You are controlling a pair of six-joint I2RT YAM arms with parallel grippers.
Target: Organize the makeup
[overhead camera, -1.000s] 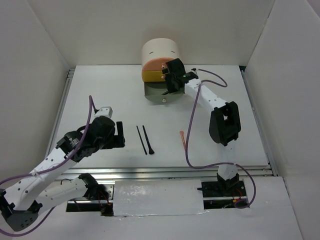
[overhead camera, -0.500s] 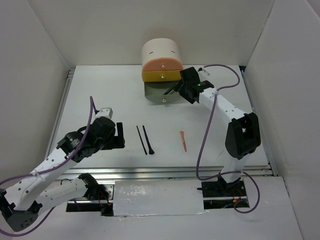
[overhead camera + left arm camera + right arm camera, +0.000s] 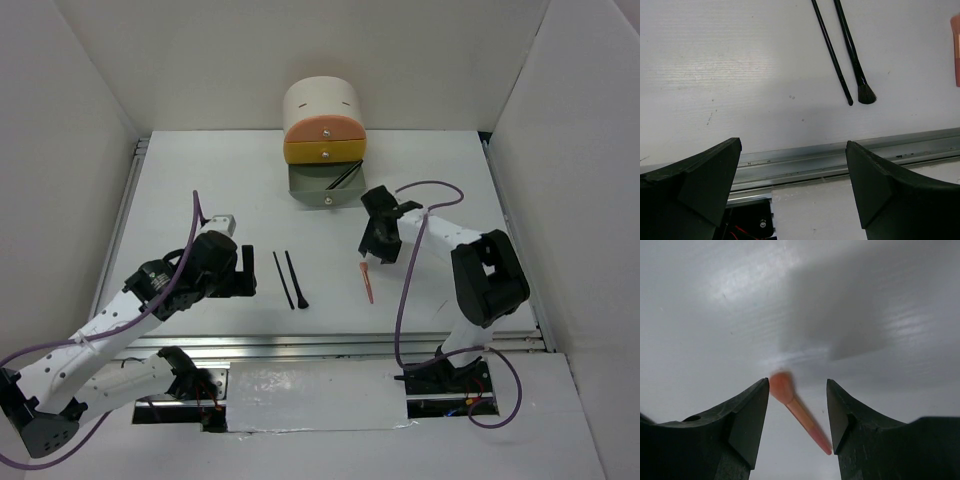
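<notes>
The small salmon-pink stick lies flat on the white table close under the right gripper, whose two black fingers are apart, and it looks light, stiff and a bit slippery, so a pinch across its thin middle seems best.
</notes>
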